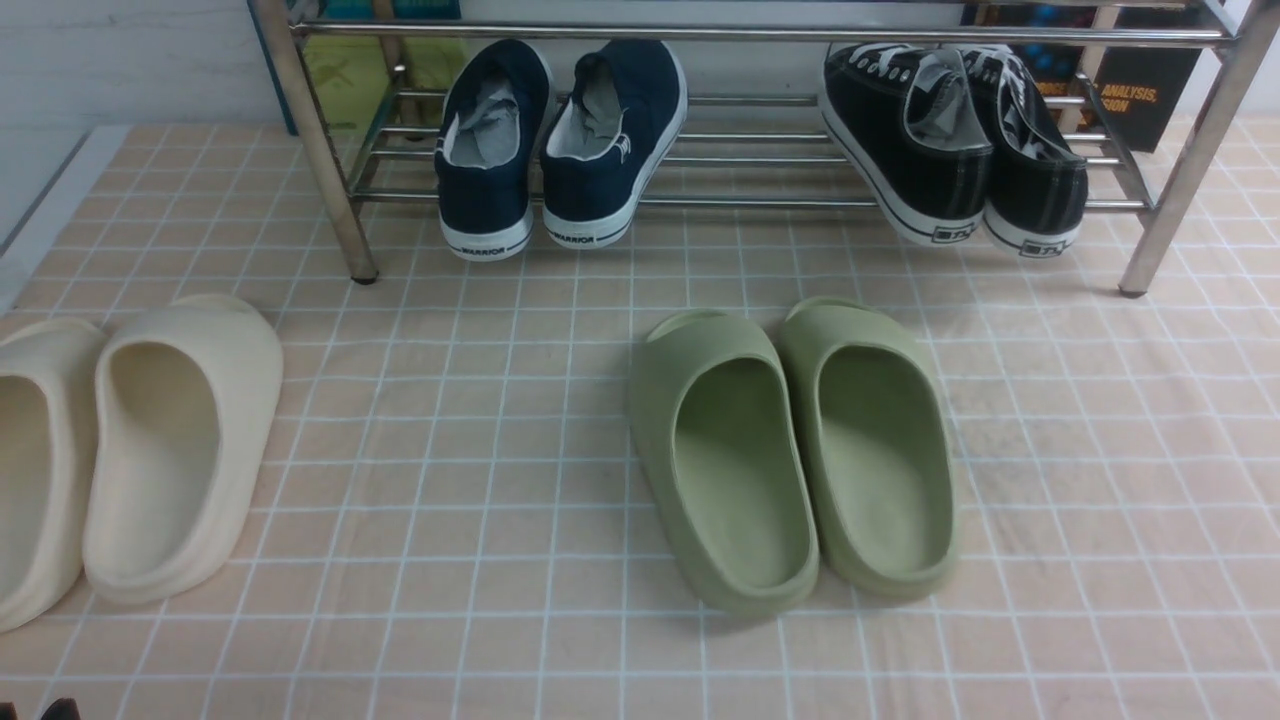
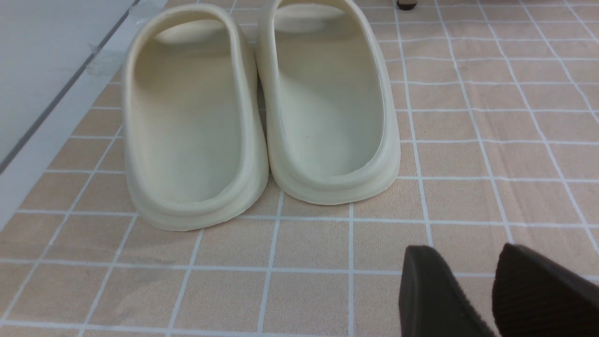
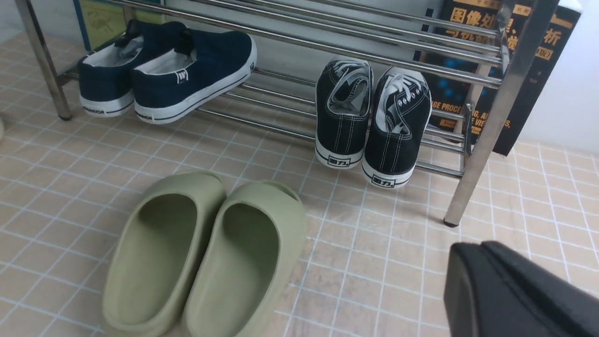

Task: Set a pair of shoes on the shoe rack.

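From my front view, the black sneakers sat upper right on the rack, bare floor lower right, my right tool shut and empty, my left slightly parted and empty.

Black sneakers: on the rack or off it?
On it: both black sneakers rest on the lower bars of the chrome rack.

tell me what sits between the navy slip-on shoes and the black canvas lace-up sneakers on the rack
Only the rack's bare chrome bars lie between the navy slip-ons and black sneakers, in the front view.
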Robot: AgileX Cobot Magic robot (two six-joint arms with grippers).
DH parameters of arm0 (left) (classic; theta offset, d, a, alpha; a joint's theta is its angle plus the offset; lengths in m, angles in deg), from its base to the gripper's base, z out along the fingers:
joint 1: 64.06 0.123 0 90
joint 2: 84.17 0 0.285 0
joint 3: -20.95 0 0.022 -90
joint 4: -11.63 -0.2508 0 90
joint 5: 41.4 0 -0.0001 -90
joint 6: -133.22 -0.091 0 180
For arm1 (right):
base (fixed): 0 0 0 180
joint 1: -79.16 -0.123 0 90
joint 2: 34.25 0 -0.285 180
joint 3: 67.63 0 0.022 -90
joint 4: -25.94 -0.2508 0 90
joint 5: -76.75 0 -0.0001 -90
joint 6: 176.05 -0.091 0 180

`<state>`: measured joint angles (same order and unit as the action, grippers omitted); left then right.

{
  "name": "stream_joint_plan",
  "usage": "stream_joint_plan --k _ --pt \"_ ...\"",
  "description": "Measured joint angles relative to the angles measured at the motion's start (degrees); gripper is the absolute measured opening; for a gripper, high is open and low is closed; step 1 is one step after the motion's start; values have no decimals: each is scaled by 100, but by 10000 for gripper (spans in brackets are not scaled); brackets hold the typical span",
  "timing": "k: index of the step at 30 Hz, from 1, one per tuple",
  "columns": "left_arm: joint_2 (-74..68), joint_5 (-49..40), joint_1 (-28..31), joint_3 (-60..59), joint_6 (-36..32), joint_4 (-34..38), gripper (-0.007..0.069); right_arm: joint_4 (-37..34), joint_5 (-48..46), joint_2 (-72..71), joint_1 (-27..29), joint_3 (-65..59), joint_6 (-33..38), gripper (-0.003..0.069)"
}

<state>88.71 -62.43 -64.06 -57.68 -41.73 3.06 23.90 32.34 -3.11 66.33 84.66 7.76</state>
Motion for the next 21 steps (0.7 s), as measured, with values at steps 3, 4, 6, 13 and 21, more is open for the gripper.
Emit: stream_joint_plan --k 3,4,6,13,21 --pt "0 0 0 0 0 0 239 0 -133 -246 0 -110 -14 -8" --pt "0 0 0 0 0 0 239 -56 -257 -400 0 -166 -114 -8" --pt "0 0 0 0 0 0 239 -152 -363 -493 0 -215 -219 -8" --pt "0 0 0 0 0 0 239 -63 -205 -564 0 -554 -434 -19" --pt "0 0 0 0 0 0 239 140 2666 -1205 255 -2880 -604 -19"
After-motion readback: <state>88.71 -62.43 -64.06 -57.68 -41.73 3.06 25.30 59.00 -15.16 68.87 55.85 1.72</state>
